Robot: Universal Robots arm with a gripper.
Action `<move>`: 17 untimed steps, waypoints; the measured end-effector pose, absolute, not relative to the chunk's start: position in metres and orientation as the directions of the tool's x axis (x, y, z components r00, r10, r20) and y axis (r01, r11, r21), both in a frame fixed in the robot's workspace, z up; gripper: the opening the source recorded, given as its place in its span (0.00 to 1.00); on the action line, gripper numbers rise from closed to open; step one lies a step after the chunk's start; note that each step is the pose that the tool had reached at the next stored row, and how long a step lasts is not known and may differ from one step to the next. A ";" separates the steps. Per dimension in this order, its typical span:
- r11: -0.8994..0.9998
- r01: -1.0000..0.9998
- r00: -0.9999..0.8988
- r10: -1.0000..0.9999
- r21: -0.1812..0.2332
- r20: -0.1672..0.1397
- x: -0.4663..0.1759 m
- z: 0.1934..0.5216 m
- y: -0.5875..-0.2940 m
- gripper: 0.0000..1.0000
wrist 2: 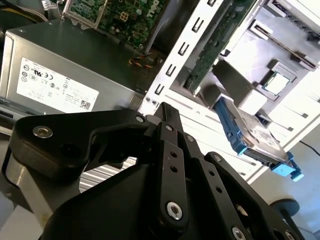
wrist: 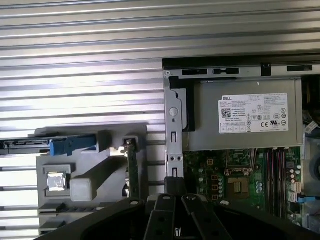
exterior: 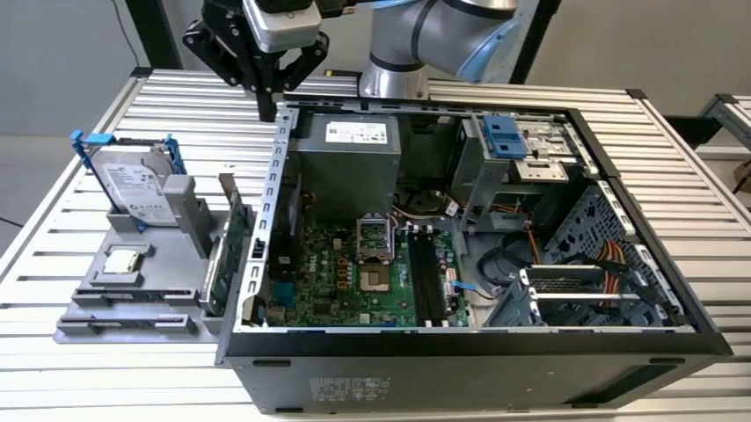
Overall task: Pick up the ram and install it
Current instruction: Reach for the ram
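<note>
Exterior view: gripper [exterior: 270,110] poised high over the far left corner of the open computer case [exterior: 493,378], pointing down, clear of case and parts. Black fingers [wrist 2: 169,150] pressed flat together in the second wrist view, clamped on nothing. At the exterior view's left, well apart from the claw, a grey parts holder [exterior: 141,294] on the slatted metal table [exterior: 94,378], just beside the case's left wall. At the holder's far end, a hard drive [exterior: 129,189] in a blue frame, propped up and tilted. Nearer, a small square processor [exterior: 123,261] lying flat. Along the holder's right edge, a green expansion card [exterior: 238,233] standing on edge. Ram [exterior: 213,283] seemingly the thin strips on edge in the two long slots across the holder's near end, left of the card and apart from it. Seated in the holder, untouched by the claw. Inside the case, a grey power supply [exterior: 346,163] at far left and a green motherboard [exterior: 340,281] at near left. Long dark memory slots [exterior: 425,286] just right of the processor socket.
</note>
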State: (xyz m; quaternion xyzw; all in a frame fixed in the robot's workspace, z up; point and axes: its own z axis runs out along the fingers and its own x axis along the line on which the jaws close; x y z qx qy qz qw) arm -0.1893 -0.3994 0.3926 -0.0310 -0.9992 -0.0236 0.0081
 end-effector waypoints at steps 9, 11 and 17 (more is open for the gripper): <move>0.997 0.062 -0.998 0.061 0.047 0.018 -0.201 0.393 -0.399 0.00; 0.997 0.061 -0.998 0.061 0.047 0.018 -0.204 0.393 -0.399 0.00; 0.997 0.061 -0.998 0.060 0.047 0.018 -0.211 0.393 -0.399 0.00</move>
